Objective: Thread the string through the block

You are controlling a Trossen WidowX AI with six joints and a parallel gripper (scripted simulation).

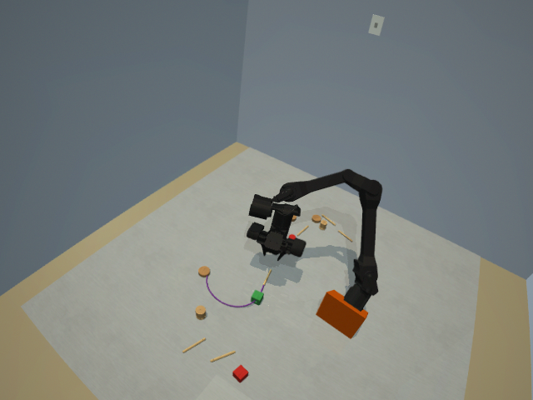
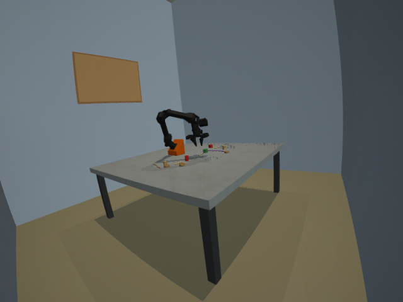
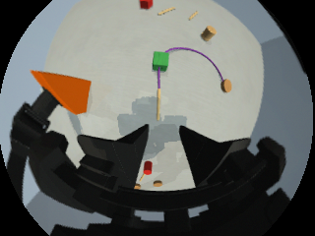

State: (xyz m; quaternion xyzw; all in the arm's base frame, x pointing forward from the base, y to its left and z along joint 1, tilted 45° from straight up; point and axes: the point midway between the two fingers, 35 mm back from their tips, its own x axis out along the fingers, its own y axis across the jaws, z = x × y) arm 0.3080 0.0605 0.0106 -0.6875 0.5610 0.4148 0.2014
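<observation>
Block's [image 1: 256,296] hole big enough

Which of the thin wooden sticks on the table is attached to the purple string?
The stick lying beside the green block, below the gripper; the others lie loose.

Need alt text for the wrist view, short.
The open pincer hangs above the table, holding nothing. Ahead, the stick lies flat, its purple string running through the green block to the round button.
</observation>
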